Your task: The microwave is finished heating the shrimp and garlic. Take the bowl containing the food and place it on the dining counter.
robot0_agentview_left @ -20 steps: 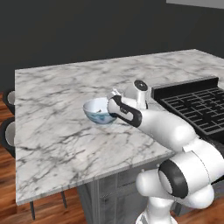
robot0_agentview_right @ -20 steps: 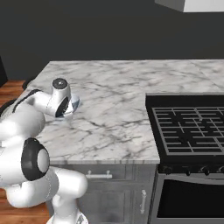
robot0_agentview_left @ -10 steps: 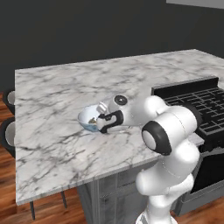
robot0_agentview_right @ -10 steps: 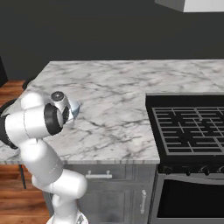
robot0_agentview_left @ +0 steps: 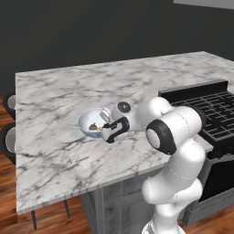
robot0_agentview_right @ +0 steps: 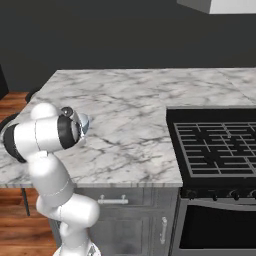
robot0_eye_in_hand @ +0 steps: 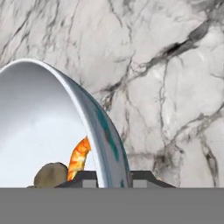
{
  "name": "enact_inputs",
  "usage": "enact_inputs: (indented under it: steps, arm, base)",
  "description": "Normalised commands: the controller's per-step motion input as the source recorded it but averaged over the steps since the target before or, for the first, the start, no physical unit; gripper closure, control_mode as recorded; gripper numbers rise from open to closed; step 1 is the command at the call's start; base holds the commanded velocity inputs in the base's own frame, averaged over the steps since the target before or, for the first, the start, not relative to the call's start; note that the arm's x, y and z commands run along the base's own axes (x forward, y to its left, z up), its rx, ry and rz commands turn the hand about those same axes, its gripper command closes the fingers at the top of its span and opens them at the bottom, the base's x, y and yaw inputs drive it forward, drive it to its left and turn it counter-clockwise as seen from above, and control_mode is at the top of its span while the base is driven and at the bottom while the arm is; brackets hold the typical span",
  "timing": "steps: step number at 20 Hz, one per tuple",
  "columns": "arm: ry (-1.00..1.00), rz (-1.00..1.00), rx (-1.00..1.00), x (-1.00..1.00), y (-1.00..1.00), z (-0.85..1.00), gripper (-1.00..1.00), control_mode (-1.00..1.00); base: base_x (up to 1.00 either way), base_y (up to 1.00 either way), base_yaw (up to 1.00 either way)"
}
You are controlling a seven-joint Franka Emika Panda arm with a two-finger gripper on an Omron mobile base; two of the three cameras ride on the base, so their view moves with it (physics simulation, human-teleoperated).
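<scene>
Bowl (robot0_agentview_left: 93, 122) rim pinched by low-reaching fingers (robot0_eye_in_hand: 82, 178), seemingly on counter (robot0_agentview_left: 55, 100).

Glossy white robot arm (robot0_agentview_left: 176, 137) w/ rounded, bulbous segments, black bands at joints, round grey cap near wrist, small dark two-finger gripper (robot0_agentview_left: 109, 133) at tip.

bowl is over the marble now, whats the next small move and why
Probably ease the bowl straight down until its foot sits flat on the dining counter, then open. The gripper is shut on the bowl's rim, one finger inside and one outside, and the shrimp and garlic are in it.
</scene>
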Motion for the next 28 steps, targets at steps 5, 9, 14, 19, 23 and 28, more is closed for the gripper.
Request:
enact_inputs:
  steps: [5,9,14,19,23,28]
  arm:
    - [0.02,0.0,0.0,-0.27,-0.01,0.89,-1.0,-1.0]
    - [0.0,0.0,0.0,-0.69,-0.19,1.0,-1.0,-1.0]
    - [-0.02,0.0,0.0,-1.0,-0.29,0.95,-1.0,-1.0]
    - [-0.05,0.02,-0.08,-1.0,-0.25,0.45,-1.0,-1.0]
    - [-0.09,0.08,-0.17,-1.0,-0.19,0.24,-1.0,-1.0]
    - [-0.11,0.13,-0.19,-1.0,-0.17,0.19,-1.0,-1.0]
  base:
    - [0.0,0.0,0.0]
    - [0.0,0.0,0.0]
    - [0.0,0.0,0.0]
    - [0.0,0.0,0.0]
    - [0.0,0.0,0.0]
    - [0.0,0.0,0.0]
